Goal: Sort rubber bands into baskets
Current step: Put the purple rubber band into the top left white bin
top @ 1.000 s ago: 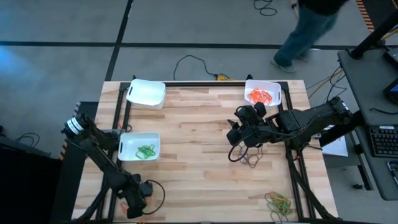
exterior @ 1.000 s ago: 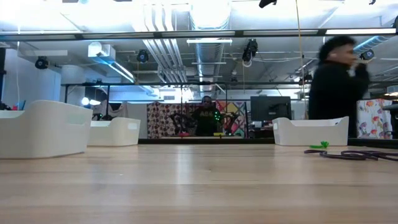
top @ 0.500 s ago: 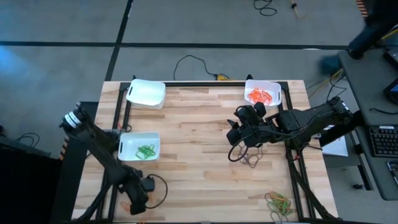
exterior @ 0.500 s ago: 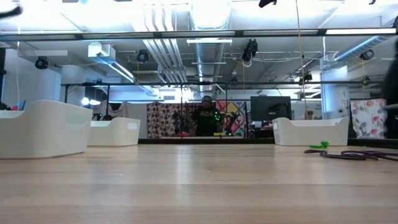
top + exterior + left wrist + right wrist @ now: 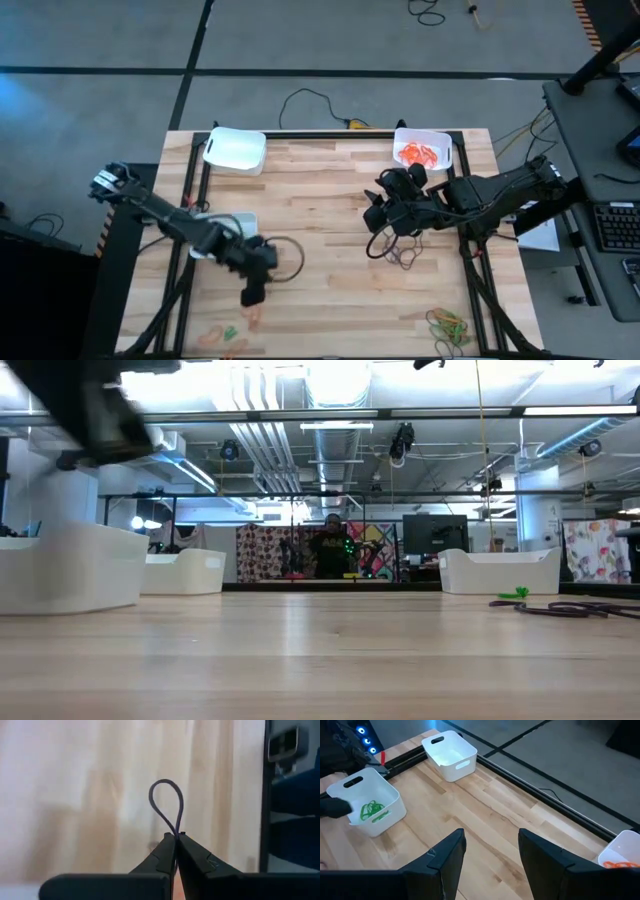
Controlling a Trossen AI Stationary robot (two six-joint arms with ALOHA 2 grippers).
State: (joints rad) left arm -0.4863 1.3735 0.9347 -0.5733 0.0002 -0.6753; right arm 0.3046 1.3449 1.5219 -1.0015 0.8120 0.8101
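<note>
My left gripper (image 5: 250, 297) hangs above the near-left part of the table, shut on a dark rubber band (image 5: 167, 802). Its arm crosses the left basket (image 5: 232, 222), which holds green rubber bands (image 5: 370, 810). An empty basket (image 5: 236, 148) stands at the far left. The far-right basket (image 5: 423, 150) holds orange bands. My right gripper (image 5: 378, 215) hovers open above the table's right half, with nothing between its fingers (image 5: 447, 855). Dark bands (image 5: 405, 255) lie on the wood below it. My left gripper pinches one end of the dark band's loop (image 5: 175, 831) between its two fingertips (image 5: 167, 845). The rest of the loop sticks out beyond the tips as an open oval. The fingers slant down toward the table, and the band is lifted clear of the wood.
A mixed pile of bands (image 5: 448, 325) lies at the near right corner, and a few orange and green ones (image 5: 225, 335) at the near left edge. A black cable loop (image 5: 288, 258) hangs off the left arm. The low view shows that arm only as a dark blur (image 5: 100, 410).
My left gripper has risen from the near-left corner and swung toward the table's middle, away from the near edge, turning as it went. Its arm now lies across the basket with the green bands. My right arm has kept still.
</note>
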